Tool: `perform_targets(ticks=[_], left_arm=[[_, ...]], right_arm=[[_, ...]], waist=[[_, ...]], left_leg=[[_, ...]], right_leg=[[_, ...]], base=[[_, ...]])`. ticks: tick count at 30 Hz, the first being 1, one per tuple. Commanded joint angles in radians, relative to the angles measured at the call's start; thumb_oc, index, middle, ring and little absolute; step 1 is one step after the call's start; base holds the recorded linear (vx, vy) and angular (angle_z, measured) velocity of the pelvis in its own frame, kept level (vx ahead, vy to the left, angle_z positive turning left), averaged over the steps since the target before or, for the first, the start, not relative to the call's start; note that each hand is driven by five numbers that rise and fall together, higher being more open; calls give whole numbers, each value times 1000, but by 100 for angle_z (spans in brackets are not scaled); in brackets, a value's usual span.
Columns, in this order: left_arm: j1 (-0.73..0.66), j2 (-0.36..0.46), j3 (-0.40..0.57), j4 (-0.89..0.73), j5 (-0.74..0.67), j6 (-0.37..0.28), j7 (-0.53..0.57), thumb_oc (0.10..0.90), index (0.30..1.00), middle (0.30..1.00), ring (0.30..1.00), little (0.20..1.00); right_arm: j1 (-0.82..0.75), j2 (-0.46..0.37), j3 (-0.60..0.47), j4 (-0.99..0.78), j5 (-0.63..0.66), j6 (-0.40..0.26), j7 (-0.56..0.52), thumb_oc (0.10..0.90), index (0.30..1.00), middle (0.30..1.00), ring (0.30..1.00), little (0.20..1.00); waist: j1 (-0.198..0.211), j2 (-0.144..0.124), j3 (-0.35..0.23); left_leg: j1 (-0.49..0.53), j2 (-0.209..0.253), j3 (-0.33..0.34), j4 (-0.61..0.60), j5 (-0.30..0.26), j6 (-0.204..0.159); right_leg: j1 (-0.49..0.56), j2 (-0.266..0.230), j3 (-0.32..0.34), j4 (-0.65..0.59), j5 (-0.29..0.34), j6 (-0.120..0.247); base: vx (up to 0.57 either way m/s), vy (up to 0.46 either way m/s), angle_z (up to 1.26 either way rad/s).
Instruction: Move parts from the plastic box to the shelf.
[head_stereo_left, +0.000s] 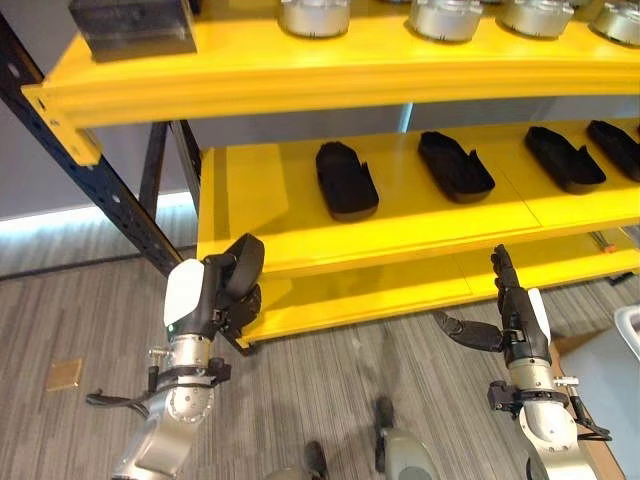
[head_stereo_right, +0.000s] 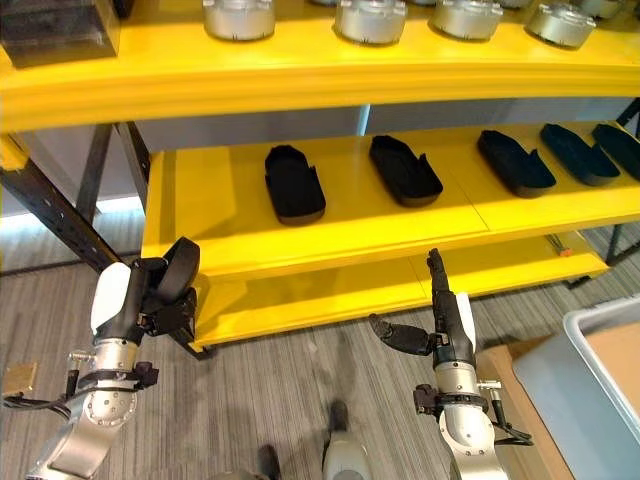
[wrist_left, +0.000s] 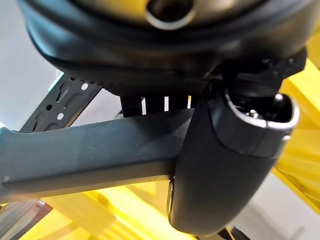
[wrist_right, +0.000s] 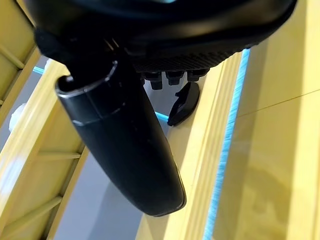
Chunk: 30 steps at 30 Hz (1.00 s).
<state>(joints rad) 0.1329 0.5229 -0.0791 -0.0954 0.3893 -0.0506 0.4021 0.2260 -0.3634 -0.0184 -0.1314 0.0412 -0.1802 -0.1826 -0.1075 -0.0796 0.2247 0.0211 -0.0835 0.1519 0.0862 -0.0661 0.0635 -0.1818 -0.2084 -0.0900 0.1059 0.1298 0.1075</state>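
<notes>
You are looking at a yellow shelf (head_stereo_left: 400, 215) where five black parts (head_stereo_left: 346, 178) are already lying in a row on the middle board, so some of the job is looking done. Your left hand (head_stereo_left: 225, 290) is curling its fingers around another black part (wrist_left: 90, 157) just in front of the shelf edge, and your right hand (head_stereo_right: 440, 310) is holding nothing, with straight fingers pointing up and the thumb sticking out. The grey plastic box (head_stereo_right: 590, 385) is sitting low on your right, and you cannot tell how many parts are waiting inside it.

Bare shelf (head_stereo_left: 250, 190) left of parts (head_stereo_left: 346, 180)

Bright even light, blurred wrist close-ups
</notes>
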Motion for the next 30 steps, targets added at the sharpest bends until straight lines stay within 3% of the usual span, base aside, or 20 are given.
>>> perform_targets(ticks=[1, 8, 20, 23, 25, 27, 28, 30], left_arm=[[-75, 33, 88, -177, 54, -101, 51, 400, 300, 300, 300, 300], [-48, 30, 90, -185, 15, -100, 31, 400, 300, 300, 300, 300], [-93, 20, 94, -200, 20, -92, 49, 400, 300, 300, 300, 300], [-107, 17, 108, -214, 27, -90, 62, 400, 300, 300, 300, 300], [-123, 22, 117, -229, 34, -91, 70, 400, 300, 300, 300, 300], [-143, 31, 124, -245, 43, -93, 80, 400, 300, 300, 300, 300], [-149, 35, 134, -249, 47, -91, 88, 400, 300, 300, 300, 300], [-148, 41, 156, -265, 50, -90, 91, 400, 300, 300, 300, 300]], right_arm=[[-116, -56, -54, -55, 16, -104, -16, 900, 1000, 1000, 1000, 1000], [-84, -51, -71, -59, 35, -94, -7, 900, 1000, 1000, 1000, 1000], [-83, -63, -74, -60, 49, -93, -7, 900, 1000, 1000, 1000, 1000], [-85, -71, -72, -60, 62, -101, -8, 900, 1000, 1000, 1000, 1000], [-92, -81, -73, -62, 81, -110, -11, 900, 1000, 1000, 1000, 1000], [-104, -94, -67, -66, 88, -117, -17, 900, 1000, 1000, 1000, 1000], [-112, -93, -68, -62, 91, -120, -21, 900, 1000, 1000, 1000, 1000], [-107, -92, -72, -62, 92, -118, -24, 900, 1000, 1000, 1000, 1000]], waist=[[-12, -8, -84], [-16, 6, -116], [-20, 18, -142], [-17, 15, -133], [0, -1, -100], [23, -14, -66], [22, -15, -58], [10, -13, -70]], left_leg=[[24, 106, -22, 76, -115, -51], [87, 143, -29, -9, -87, -83], [115, 195, -51, -49, -40, -126], [53, 227, -65, 79, 15, -160], [-57, 215, -112, 287, 82, -176], [-123, 177, -179, 397, 121, -178], [-151, 178, -195, 397, 115, -173], [-153, 262, -168, 295, 107, -170]], right_leg=[[57, 41, -16, -52, -30, 42], [91, 66, -29, -45, -74, 31], [114, 100, -36, -19, -134, 4], [130, 124, -32, -21, -153, -27], [149, 131, -34, -25, -161, -61], [153, 136, -36, -18, -167, -79], [149, 135, -41, -8, -177, -79], [144, 129, -46, 1, -190, -64]], base=[[158, -114, 3], [137, -102, 5], [59, -83, 4], [10, -164, 12], [-96, -188, 23], [-103, -125, 16], [-46, -48, 1], [61, 37, 7]])
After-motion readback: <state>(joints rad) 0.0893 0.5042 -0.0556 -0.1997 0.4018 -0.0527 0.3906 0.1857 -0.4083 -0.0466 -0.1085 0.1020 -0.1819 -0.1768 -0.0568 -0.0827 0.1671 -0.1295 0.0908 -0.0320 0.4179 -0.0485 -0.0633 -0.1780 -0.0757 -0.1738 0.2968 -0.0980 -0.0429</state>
